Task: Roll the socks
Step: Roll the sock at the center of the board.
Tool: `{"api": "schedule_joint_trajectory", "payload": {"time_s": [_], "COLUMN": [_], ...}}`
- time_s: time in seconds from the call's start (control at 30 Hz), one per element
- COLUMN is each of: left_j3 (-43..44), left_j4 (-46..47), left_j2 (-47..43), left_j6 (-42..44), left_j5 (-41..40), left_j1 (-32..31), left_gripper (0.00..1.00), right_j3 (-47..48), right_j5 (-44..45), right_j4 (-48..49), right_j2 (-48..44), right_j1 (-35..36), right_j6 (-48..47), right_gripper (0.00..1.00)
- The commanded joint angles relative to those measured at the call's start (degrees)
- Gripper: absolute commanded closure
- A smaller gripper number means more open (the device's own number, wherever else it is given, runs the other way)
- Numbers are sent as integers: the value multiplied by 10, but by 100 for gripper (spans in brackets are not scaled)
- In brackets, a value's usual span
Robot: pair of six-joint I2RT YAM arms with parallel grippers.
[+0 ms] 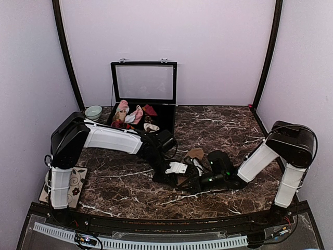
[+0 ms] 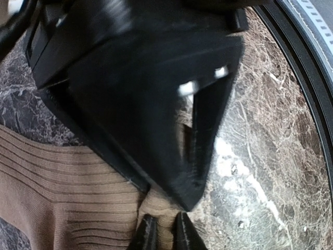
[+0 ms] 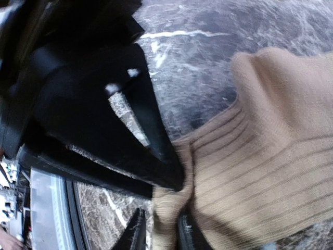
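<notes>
A tan-brown ribbed sock (image 1: 196,153) lies on the dark marble table (image 1: 218,130) in the middle, partly under both arms. My left gripper (image 1: 182,181) and right gripper (image 1: 191,183) meet at its near edge. In the left wrist view the left gripper (image 2: 165,234) is shut on a fold of the tan sock (image 2: 62,182), with the right gripper's black body just ahead. In the right wrist view the right gripper (image 3: 160,234) is opening around a fold of the same sock (image 3: 260,156). I cannot make out the cream pair; the arms hide much of the middle.
An open black box (image 1: 167,121) with a raised clear lid (image 1: 144,82) stands at the back and holds pink-and-white bundles (image 1: 128,113) and dark red ones. A pale bowl (image 1: 93,112) sits left of it. A patterned mat (image 1: 78,179) lies under the left base. A black rail (image 1: 156,224) runs along the front edge.
</notes>
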Motion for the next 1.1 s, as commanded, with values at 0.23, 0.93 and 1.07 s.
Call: {"api": "schedule_joint_trajectory", "payload": {"time_s": [0.23, 0.93, 1.07], "left_j3": [92, 281, 312], "left_j4": [-205, -346, -371], "left_j2": [106, 251, 276], "left_j6": [-44, -145, -148], "left_j5": [50, 103, 100], "left_j1": [28, 56, 57], "left_gripper": [98, 95, 95], "right_j3": [-86, 6, 32], "right_j5": [107, 406, 419], "right_j4": [-112, -275, -255], "right_j2": [-100, -222, -190], "right_j1": [-6, 206, 207], "right_j6": [-33, -403, -452], "right_gripper": [69, 68, 62]}}
